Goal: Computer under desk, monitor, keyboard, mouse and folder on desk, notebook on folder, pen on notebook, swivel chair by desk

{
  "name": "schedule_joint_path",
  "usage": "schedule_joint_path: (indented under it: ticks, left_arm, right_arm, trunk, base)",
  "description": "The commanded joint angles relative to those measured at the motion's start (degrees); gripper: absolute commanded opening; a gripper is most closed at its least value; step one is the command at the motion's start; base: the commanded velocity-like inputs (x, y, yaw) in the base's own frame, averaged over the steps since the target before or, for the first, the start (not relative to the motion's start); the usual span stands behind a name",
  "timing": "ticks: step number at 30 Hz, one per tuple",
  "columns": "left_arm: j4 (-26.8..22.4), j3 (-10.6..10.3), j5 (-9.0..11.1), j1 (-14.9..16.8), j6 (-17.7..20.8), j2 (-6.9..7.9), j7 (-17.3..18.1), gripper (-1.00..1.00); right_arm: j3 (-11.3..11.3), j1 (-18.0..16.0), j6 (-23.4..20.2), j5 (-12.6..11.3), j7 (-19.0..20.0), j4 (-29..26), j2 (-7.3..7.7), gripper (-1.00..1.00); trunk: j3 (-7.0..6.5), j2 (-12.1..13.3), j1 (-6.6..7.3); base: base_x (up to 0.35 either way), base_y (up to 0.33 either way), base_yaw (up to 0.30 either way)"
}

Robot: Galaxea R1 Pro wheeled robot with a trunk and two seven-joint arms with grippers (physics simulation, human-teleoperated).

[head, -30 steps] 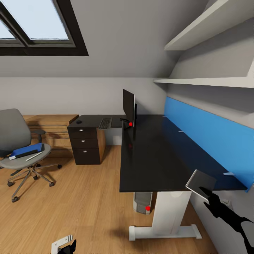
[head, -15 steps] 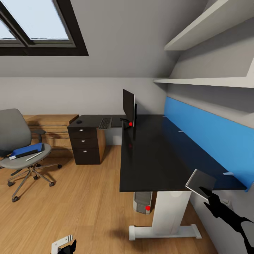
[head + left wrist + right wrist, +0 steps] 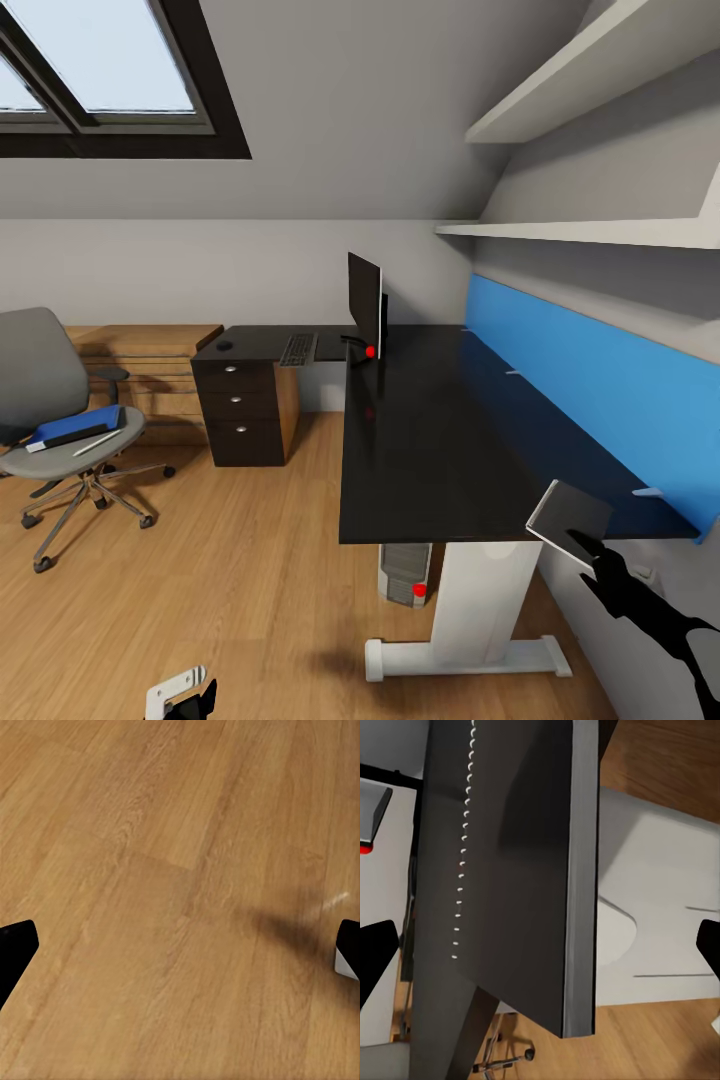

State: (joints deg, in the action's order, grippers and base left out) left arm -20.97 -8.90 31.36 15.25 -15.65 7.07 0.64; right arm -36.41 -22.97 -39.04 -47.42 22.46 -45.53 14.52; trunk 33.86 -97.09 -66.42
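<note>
Head view | right tool (image 3: 572, 537) open at black spiral notebook (image 3: 566, 514) | left tool (image 3: 180, 949) open

A sloped grey ceiling (image 3: 380, 120) is seen above a pale back wall (image 3: 250, 270), and a skylight (image 3: 100, 70) with a dark frame is set into the slope, through which pale daylight is admitted. The floor (image 3: 230, 560) is laid with warm wooden planks, whose grain is shown close up in the left wrist view (image 3: 172, 870). Two white shelves (image 3: 590, 232) are mounted on the wall at the right, one above the other, and a long blue wall panel (image 3: 590, 390) is fixed beneath them. A light wooden dresser (image 3: 150, 365) is placed against the back wall. Soft shadows are cast on the planks.
</note>
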Motion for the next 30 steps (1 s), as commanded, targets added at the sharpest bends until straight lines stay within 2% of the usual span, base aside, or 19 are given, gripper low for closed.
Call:
schedule_joint_path:
  ticks: [1,30]
  left_arm:
    - [0.05,-0.42,0.61,0.04,-0.26,0.05,0.07,1.00]
    - [0.05,-0.42,0.55,0.04,-0.26,0.05,0.10,1.00]
  right_arm:
    - [-0.23,-0.06,-0.41,-0.04,0.12,0.00,-0.02,1.00]
    - [-0.33,-0.06,-0.42,-0.04,0.14,0.00,-0.03,1.00]
  trunk:
    - [0.06,-0.03,0.01]
    - [0.06,-0.03,0.01]
  base:
    - [0.000,0.000,0.000]
    - [0.000,0.000,0.000]
